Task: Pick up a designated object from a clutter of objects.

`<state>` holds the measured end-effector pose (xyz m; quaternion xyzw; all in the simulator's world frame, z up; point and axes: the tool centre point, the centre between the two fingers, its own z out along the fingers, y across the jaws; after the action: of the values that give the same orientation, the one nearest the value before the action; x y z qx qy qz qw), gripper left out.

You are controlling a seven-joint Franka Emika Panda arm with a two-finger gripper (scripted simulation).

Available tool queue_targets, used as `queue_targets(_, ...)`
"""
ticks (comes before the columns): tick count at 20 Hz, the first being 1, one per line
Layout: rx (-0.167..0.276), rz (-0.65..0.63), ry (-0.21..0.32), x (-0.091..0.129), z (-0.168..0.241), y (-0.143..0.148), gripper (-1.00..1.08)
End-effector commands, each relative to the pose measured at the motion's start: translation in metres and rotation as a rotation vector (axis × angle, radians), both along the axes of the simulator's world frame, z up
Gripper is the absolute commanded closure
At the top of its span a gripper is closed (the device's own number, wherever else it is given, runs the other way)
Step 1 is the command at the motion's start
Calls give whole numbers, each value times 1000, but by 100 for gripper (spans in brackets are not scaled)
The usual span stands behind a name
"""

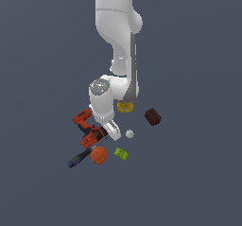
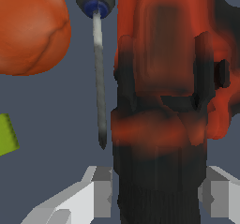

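The red-orange drill (image 1: 86, 127) with black parts lies on the grey floor among the clutter. In the wrist view the drill (image 2: 164, 78) fills the middle, its black part between my two fingers. My gripper (image 1: 103, 134) is down on the drill's body, and in the wrist view the gripper (image 2: 157, 195) has both white fingertips (image 2: 96, 190) open on either side of the drill. The drill still appears to rest on the floor.
The screwdriver (image 1: 78, 159) lies beside the drill, its shaft (image 2: 98, 78) close by. The orange ball (image 1: 98, 155), green piece (image 1: 121, 153), white ball (image 1: 129, 134), dark red block (image 1: 152, 117) and yellow bottle (image 1: 125, 106) lie around. The arm hides part of the bottle.
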<state>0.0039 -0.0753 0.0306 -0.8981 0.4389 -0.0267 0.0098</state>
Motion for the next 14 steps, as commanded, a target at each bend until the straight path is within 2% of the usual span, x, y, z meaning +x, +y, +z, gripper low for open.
queue_targets(1,0,-1,0,0,-1,-1,108)
queue_targets(14,0,0,-1,2,7,-1,108)
